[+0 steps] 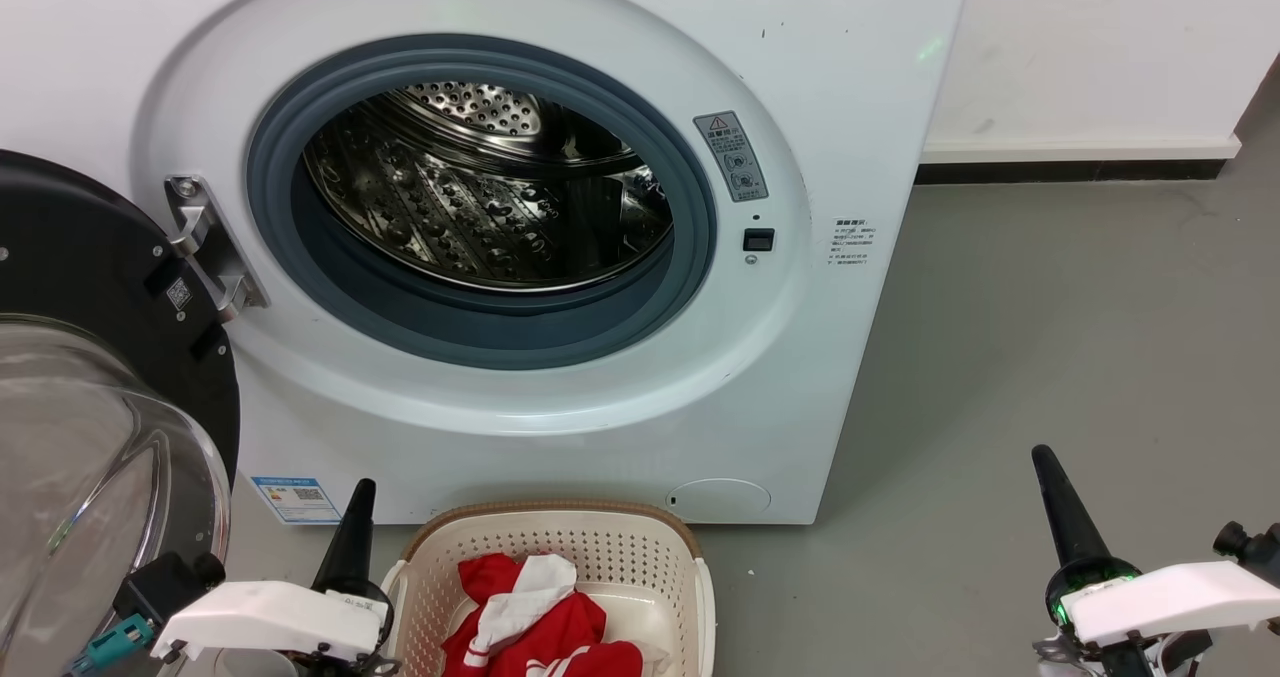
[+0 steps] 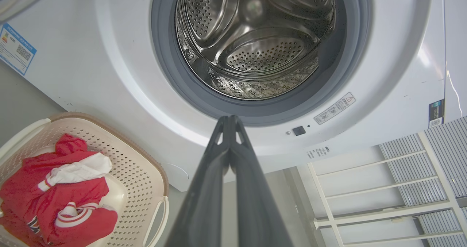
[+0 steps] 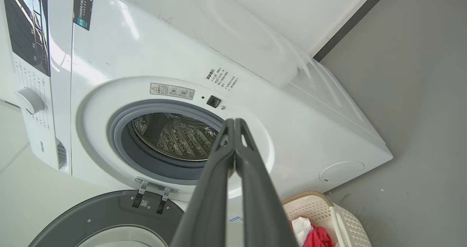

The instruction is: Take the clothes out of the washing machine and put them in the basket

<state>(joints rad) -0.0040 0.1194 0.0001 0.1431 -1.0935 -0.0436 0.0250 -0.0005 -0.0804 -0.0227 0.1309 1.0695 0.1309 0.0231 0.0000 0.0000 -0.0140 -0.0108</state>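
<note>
The clothes [image 1: 535,622], red with some white parts, lay in the basket [image 1: 600,547], which stood on the floor directly in front of the washing machine [image 1: 850,357], below its porthole. The left gripper [image 1: 362,492] hung just beside the basket, toward the hinge side of the machine. Its two fingers were pressed together with nothing between them, and the clothes were near it but apart. The right gripper [image 1: 1043,457] was well apart from the basket, over the grey floor past the other side of the machine, its fingers also together and empty. The near part of the basket and of the clothes was cut off by the edge of the head view, so I cannot tell how many garments there were. The drum [image 1: 480,207] showed bare steel; in the head view its lowest part was hidden behind the grey rubber rim. The door [image 1: 90,257] stood open at the hinge side of the machine, partly cut off.
</note>
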